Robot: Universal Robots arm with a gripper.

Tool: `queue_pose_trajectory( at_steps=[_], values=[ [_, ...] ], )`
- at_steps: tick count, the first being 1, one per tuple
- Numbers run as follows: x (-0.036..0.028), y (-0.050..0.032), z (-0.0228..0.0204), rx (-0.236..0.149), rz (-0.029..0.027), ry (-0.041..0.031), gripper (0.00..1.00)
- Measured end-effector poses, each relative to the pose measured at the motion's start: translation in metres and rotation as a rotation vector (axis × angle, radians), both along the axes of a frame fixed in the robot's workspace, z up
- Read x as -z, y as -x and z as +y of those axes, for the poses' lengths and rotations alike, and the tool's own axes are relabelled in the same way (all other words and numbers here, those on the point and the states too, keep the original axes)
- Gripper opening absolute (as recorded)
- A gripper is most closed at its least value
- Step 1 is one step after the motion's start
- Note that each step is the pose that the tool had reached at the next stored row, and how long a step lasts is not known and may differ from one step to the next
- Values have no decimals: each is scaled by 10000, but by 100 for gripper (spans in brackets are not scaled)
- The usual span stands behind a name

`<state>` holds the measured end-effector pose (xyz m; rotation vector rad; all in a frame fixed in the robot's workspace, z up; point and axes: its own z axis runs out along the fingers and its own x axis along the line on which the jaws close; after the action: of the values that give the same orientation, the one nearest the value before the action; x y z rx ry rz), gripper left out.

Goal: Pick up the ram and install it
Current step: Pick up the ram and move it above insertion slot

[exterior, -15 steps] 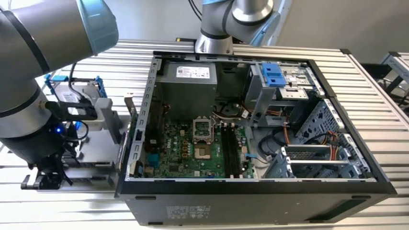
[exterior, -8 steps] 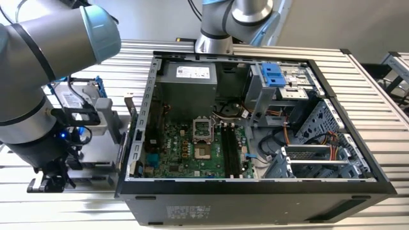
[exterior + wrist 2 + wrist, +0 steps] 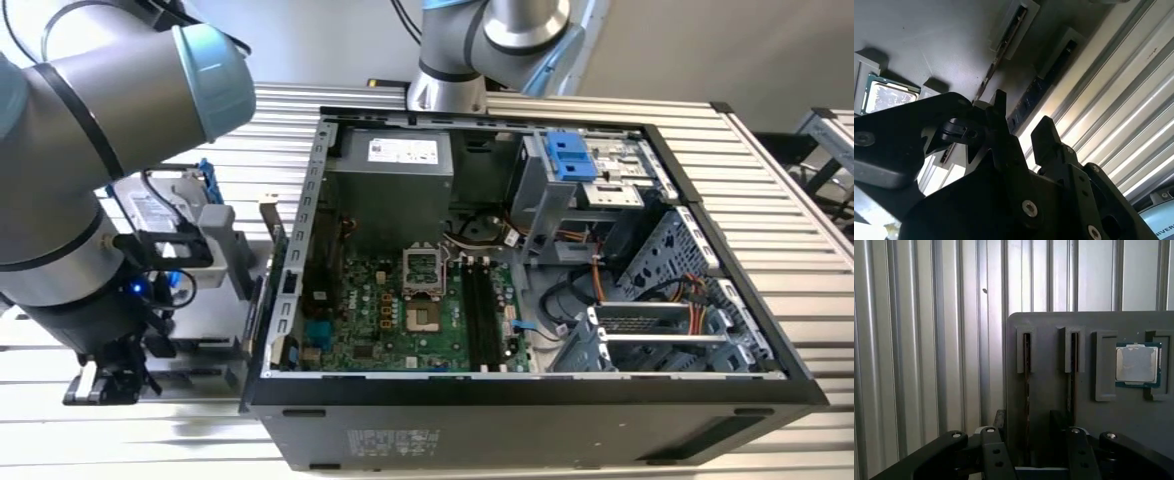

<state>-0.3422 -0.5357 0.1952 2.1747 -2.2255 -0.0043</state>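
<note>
The hand [image 3: 1028, 416] is hovering with its fingers spread wide on either side of the ram [image 3: 1027, 371], which is standing on edge in the outermost slot of the grey holder [image 3: 1049, 340]. A second memory stick [image 3: 1072, 375] is sitting just beyond one finger, the processor [image 3: 1137, 365] farther off. A skewed or shallow squeeze is likely risking a cocked stick jamming in its slot, or a finger clipping the neighbour.

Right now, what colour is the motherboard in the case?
The motherboard is green, best in the exterior view.
</note>
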Motion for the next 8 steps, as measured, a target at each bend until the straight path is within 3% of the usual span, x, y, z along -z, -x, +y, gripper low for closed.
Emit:
queue_pose_trajectory(
  at_steps=[6,8],
  values=[
    [6,0,53,-1,-2,-1,100],
    [6,0,53,-10,-1,2,100]
  ],
)
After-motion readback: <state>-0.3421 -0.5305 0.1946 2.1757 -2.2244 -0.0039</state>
